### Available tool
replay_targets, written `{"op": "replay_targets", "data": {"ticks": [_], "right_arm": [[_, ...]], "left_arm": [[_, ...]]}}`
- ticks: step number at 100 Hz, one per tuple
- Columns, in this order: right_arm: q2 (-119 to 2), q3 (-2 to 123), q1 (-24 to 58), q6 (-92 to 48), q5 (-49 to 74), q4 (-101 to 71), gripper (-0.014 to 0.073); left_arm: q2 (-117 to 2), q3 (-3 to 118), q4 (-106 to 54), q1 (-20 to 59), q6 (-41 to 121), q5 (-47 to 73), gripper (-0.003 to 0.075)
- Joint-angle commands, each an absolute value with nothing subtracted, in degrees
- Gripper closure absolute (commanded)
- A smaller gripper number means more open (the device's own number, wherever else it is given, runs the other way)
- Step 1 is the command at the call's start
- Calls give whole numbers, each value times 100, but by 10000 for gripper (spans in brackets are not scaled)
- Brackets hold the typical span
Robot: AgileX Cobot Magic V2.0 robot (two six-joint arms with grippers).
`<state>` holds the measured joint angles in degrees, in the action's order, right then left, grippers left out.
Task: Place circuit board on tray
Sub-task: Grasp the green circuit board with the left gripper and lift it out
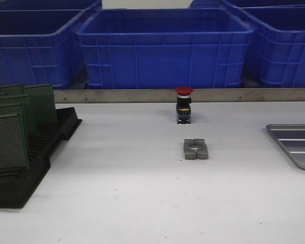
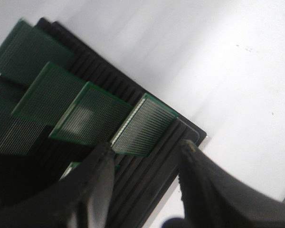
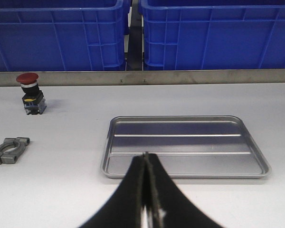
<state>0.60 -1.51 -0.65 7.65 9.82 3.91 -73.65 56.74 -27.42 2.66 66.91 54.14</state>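
Front view: circuit boards (image 1: 7, 140) stand upright in slots of black rack (image 1: 38, 157) at near left of tabletop (image 1: 132, 193), prob. so each can be pinched by its top edge; tray (image 1: 295, 143) lies flat at right edge, empty, well apart from rack. Red push button (image 1: 184, 104) and grey metal clamp (image 1: 195, 149) sit between, mid-tabletop; blue bins (image 1: 162, 46) behind, far side. No arms visible here. Left wrist view adds: left end effector (image 2: 145, 183) w/ fingers spread, empty, hovering over rack's end board (image 2: 142, 126), not yet touching — judged pre-grasp. Right wrist view adds: whole tray (image 3: 185, 145), bare ribbed floor; right end effector (image 3: 146, 209) fingers pressed together, holding nothing, near tray's near rim.
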Motion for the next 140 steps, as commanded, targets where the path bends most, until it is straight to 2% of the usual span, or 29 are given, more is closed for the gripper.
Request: {"op": "replay_targets", "data": {"ticks": [1, 20, 41, 69, 78, 97, 114, 130, 140], "right_arm": [[184, -150, -89, 742, 580, 460, 653], [184, -150, -89, 742, 580, 460, 653], [184, -150, -89, 742, 580, 460, 653], [184, -150, -89, 742, 580, 460, 653], [184, -150, -89, 742, 580, 460, 653], [184, -150, -89, 742, 580, 460, 653], [184, -150, -89, 742, 580, 460, 653], [184, -150, -89, 742, 580, 460, 653], [184, -150, -89, 742, 580, 460, 653]], "left_arm": [[-7629, 5999, -3113, 284, 7639, 5434, 416], [-8285, 6113, -3073, 310, 9161, 5361, 416], [-8705, 6113, -3064, 420, 9195, 4913, 416], [-9123, 6113, -3064, 520, 9195, 4913, 420], [-9163, 6113, -3064, 520, 9195, 5083, 477], [-9163, 6238, -3064, 520, 9195, 5630, 736], [-9163, 6731, -3282, 520, 9184, 6330, 740], [-9163, 7341, -4143, 520, 9184, 7294, 741], [-9152, 7542, -4942, 530, 9173, 7369, 741]]}}
